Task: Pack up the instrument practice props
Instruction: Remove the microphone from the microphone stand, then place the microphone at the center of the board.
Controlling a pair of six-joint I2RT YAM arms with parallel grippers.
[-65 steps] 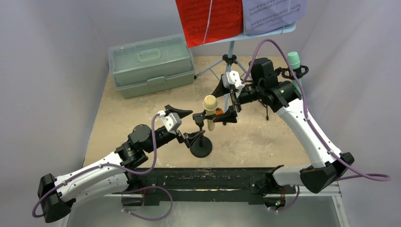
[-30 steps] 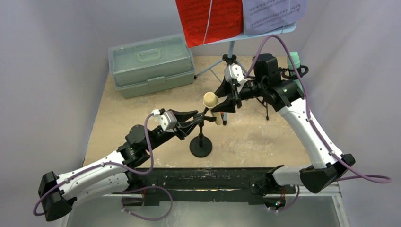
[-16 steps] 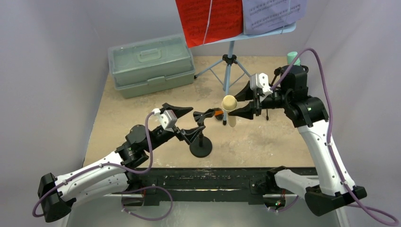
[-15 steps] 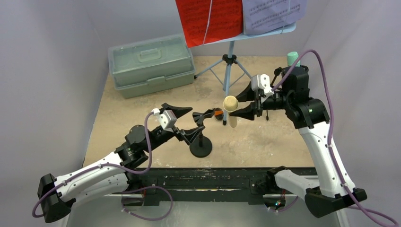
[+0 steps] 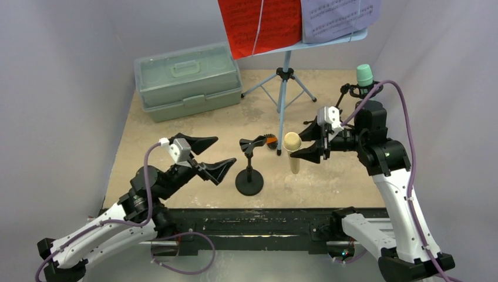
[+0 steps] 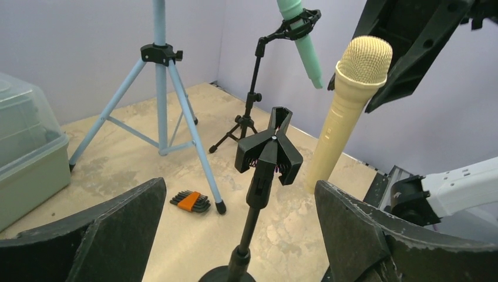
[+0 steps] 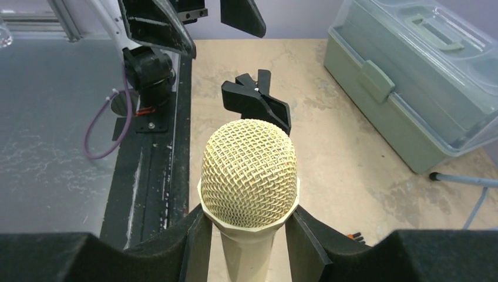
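Note:
My right gripper (image 5: pixel 298 144) is shut on the tan microphone (image 5: pixel 292 147) just under its mesh head (image 7: pixel 249 170), holding it upright above the table. It hangs right of the empty round-base mic holder (image 5: pixel 249 170), whose clip (image 6: pixel 269 155) stands free. My left gripper (image 5: pixel 225 150) is open, left of that holder and touching nothing. The teal microphone (image 5: pixel 364 74) sits in the tripod holder (image 6: pixel 252 100) at the back right. The light-blue music rack (image 5: pixel 284 76) stands at the back with a red sheet (image 5: pixel 258 23) and a purple sheet (image 5: pixel 337 17) on it.
The pale green case (image 5: pixel 188 79) sits shut at the back left. An orange-and-black hex key set (image 5: pixel 271 141) lies on the table by the rack's near leg. A black rail (image 5: pixel 252 223) runs along the near edge.
The right gripper lifted the tan microphone out of the holder's clip and carried it right and nearer. The left gripper let go of the holder's stem, opened and drew back left.

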